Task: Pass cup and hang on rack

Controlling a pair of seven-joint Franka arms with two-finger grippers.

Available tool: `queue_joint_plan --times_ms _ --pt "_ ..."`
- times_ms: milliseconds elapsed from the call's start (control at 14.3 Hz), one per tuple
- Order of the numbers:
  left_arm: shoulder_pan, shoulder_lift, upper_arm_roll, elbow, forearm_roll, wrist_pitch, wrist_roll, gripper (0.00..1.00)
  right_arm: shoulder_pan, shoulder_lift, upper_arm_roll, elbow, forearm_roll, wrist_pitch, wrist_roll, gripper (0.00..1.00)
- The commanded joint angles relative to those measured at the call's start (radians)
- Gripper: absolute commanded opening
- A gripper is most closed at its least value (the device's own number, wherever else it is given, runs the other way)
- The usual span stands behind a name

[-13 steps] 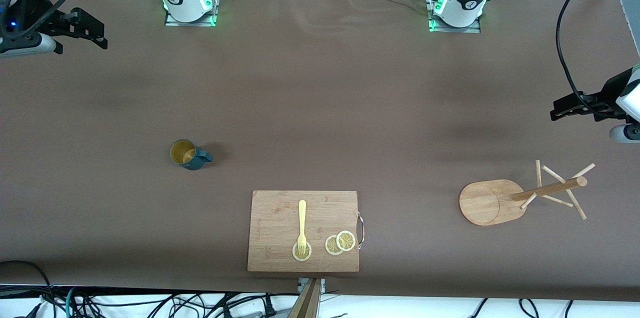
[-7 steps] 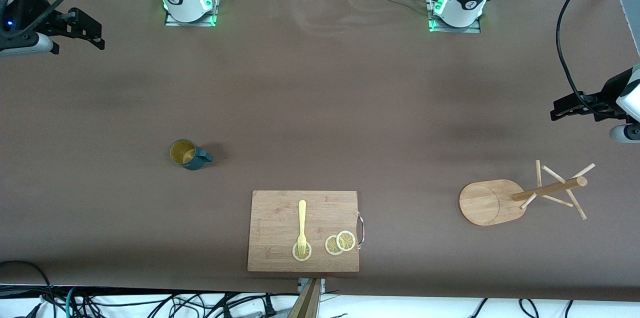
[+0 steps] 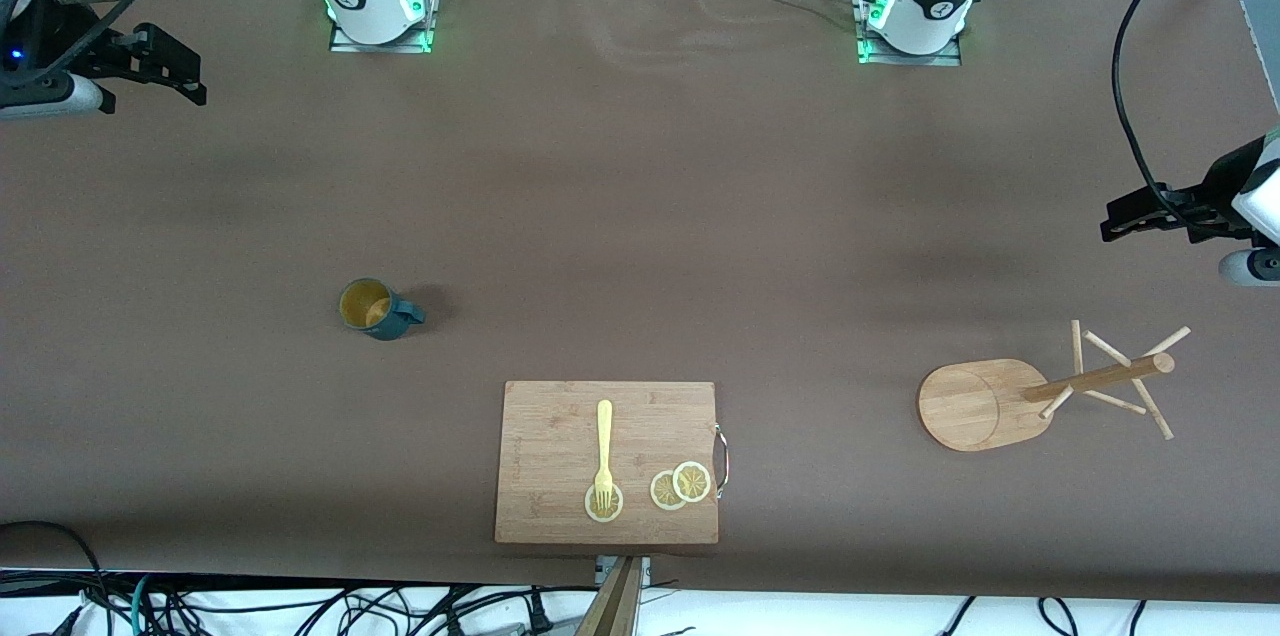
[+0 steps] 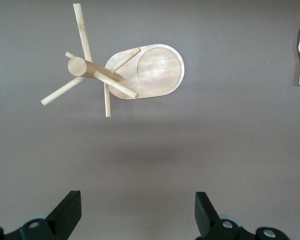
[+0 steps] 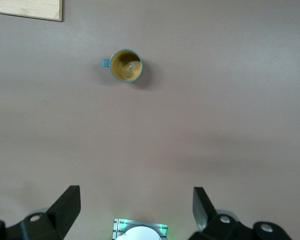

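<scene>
1. The cup (image 3: 377,308) stands upright on the brown desk (image 3: 640,216), toward the right arm's end.
2. The rack (image 3: 1040,390) stands toward the left arm's end, well apart from the cup.
3. The right claw (image 3: 170,66) hangs released over bare desk.
4. The left claw (image 3: 1135,216), released, waits near the rack.

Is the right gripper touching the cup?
Apart. The front view shows the right gripper up near the table's edge at the right arm's end, with wide bare table between it and the cup.
</scene>
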Motion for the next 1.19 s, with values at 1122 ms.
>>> queue_joint_plan --times_ms 1122 --pt "0.009 0.016 0.001 0.036 -0.027 -0.022 0.005 1.00 0.014 0.206 0.016 -0.068 -0.039 0.206 -0.045 0.99"
